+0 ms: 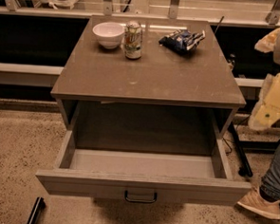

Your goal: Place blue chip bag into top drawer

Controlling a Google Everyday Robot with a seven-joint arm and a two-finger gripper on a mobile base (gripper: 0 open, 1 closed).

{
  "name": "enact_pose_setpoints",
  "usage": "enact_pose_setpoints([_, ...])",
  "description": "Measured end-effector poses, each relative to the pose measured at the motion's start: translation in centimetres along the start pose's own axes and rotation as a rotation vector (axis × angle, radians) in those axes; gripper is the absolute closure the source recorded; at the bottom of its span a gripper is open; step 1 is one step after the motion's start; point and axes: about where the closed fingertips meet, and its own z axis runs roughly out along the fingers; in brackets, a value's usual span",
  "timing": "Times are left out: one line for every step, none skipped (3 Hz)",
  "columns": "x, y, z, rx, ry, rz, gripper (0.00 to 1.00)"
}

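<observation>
The blue chip bag lies crumpled on the far right of the cabinet top, to the right of the can. The top drawer is pulled wide open towards me, its inside bare, with a small dark handle at the centre of its front. My pale arm hangs at the right edge of the view, and my gripper is at its lower end, beside the cabinet's right side and well away from the bag.
A white bowl and a green-and-white drink can stand at the far left of the top. A person's leg and tan shoe are on the floor at the right. A dark stand leg runs beside the drawer.
</observation>
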Motion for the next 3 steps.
enact_pose_setpoints([0.7,-7.1,0.6,0.111,-0.020,0.041,0.00])
enact_pose_setpoints([1.8,-16.6,2.9,0.240,0.004,0.033,0.00])
enact_pose_setpoints([1.6,-24.3,6.9,0.330,-0.042,0.003,0.00])
